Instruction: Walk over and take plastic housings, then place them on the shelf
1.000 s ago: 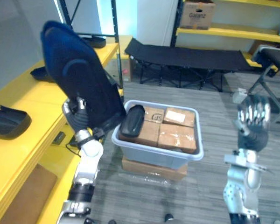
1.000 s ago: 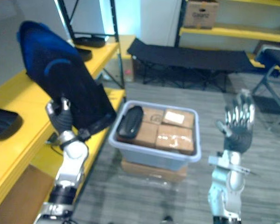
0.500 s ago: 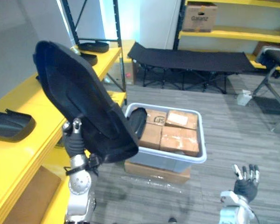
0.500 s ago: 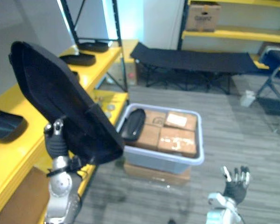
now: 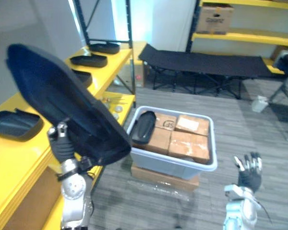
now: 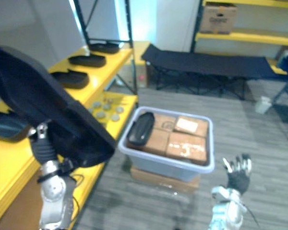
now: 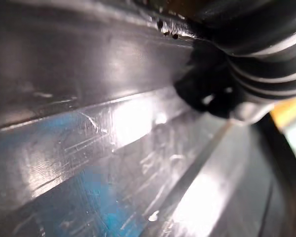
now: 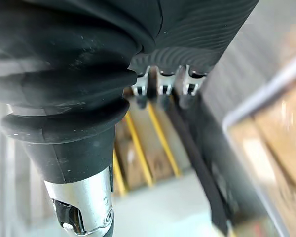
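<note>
Left hand (image 5: pixel 62 146) grips housing (image 5: pixel 57 103) lower edge, housing tilted above; right hand (image 5: pixel 251 176) splayed, empty.

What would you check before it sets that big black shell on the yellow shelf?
1. Big housing held by left hand: ok, raised beside the shelf.
2. Bare shelf spot: ok, yellow top beside a smaller housing.
3. Housing level: not ok, steeply tilted.
4. Right hand clear: ok, open, low by the bin.
5. Grip firmness: cannot tell.
</note>
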{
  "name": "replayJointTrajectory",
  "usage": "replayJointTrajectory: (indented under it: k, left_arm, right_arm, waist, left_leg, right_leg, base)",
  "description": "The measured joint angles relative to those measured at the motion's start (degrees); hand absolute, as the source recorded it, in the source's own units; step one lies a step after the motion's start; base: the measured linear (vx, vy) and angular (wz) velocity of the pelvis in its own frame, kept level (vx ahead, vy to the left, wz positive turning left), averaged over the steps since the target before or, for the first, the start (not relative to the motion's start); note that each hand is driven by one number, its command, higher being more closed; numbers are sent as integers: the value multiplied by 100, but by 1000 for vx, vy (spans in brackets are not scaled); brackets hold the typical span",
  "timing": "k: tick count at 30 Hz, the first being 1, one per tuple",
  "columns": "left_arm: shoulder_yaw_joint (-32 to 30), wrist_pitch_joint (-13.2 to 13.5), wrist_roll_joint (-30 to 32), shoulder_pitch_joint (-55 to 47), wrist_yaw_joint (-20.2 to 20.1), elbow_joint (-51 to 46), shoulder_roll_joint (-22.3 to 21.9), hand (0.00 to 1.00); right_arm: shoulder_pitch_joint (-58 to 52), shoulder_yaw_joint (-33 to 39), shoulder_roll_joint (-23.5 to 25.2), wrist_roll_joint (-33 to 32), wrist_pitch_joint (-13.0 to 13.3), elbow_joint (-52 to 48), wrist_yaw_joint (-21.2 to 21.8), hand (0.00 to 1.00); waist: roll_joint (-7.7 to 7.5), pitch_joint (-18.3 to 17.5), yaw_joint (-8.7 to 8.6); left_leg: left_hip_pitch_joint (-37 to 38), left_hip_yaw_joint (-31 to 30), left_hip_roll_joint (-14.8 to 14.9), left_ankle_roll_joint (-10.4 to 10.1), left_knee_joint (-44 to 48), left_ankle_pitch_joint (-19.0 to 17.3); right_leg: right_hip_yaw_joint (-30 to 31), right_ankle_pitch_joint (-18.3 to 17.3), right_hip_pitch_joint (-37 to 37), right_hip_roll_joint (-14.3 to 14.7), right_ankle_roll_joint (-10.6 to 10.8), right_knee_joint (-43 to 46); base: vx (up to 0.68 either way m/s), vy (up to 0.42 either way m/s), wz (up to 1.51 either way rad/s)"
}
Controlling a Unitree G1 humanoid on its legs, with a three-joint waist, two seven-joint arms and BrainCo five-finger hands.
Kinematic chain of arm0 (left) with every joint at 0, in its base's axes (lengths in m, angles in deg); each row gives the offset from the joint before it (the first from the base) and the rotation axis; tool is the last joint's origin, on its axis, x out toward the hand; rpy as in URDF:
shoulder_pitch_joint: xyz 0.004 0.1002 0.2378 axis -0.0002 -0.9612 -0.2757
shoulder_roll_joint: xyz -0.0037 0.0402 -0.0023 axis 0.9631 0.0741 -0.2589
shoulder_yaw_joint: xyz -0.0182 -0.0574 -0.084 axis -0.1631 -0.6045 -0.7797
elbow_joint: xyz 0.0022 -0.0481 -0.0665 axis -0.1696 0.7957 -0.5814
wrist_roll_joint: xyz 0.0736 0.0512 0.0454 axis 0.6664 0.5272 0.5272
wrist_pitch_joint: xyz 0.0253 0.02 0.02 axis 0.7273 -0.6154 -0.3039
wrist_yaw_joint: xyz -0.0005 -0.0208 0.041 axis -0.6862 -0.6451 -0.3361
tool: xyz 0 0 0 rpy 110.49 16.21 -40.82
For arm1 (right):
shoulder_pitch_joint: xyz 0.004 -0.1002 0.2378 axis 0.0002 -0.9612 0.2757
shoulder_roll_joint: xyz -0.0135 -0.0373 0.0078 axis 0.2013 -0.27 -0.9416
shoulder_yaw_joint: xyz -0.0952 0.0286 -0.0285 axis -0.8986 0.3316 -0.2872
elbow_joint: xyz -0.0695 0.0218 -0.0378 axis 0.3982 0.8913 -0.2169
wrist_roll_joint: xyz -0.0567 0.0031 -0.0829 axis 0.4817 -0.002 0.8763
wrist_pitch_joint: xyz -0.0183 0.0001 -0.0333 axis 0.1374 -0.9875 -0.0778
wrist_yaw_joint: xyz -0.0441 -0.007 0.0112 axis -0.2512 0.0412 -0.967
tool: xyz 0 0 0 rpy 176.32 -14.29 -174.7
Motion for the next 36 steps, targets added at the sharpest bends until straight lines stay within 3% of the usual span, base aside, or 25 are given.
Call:
replayJointTrajectory:
  k: [5, 13, 19, 26, 28, 30, 36]
  left_arm:
    - [-753, 5, 0, -511, 275, -389, -262, 100]
    - [-1281, 3, 153, -1101, 333, -585, -537, 100]
    - [-1337, -28, 383, -1109, 387, -585, -678, 100]
    - [-1321, -304, 632, -1253, 615, -579, -671, 100]
    - [-1240, -330, 597, -1213, 613, -578, -668, 100]
    - [-1062, -319, 569, -1135, 527, -564, -667, 100]
    - [-924, -210, 613, -1036, 527, -562, -669, 100]
  right_arm:
    - [553, -534, -114, 171, -44, 91, 129, 0]
    - [850, -1634, -143, 662, -245, 334, 452, 0]
    - [914, -1802, -276, 683, -277, 487, 586, 0]
    - [822, -1807, -438, 746, -301, 490, 810, 0]
    - [725, -1804, -457, 774, -303, 490, 839, 0]
    - [548, -1800, -531, 786, -305, 487, 827, 0]
    - [624, -1848, -501, 898, -230, 487, 800, 0]
  waist:
    - [-23, 84, 390]
    - [-216, 258, 806]
    - [-380, 361, 867]
    - [-336, 410, 888]
    - [-296, 533, 764]
    - [-258, 607, 728]
    - [-273, 692, 786]
  left_leg:
    - [-215, -441, -79, 13, 0, 97]
    - [-367, -989, -277, 62, -1, 154]
    - [-500, -1126, -300, 87, 0, 154]
    - [-554, -1192, -297, 104, 5, 180]
    - [-579, -688, -186, 164, 13, 156]
    - [-610, 155, -19, 289, 35, 406]
    - [-657, 8, -344, 401, 9, 389]
  right_leg:
    - [-469, -90, 100, -31, -11, -35]
    - [-1079, -226, 346, -157, 2, 82]
    - [-1236, -366, 270, -175, 1, 216]
    - [-1374, -468, 309, -182, 3, 357]
    - [-1728, -473, 536, -189, 43, 352]
    - [-2217, -474, 774, -205, 51, 376]
    - [-2333, -593, 816, -541, -32, 707]
  base:
    - [-25, -12, 49]
    - [13, -2, 40]
    - [1, -7, 16]
    - [11, -19, 11]
    - [-10, -10, 89]
    - [-1, 44, 119]
    - [14, 72, 36]
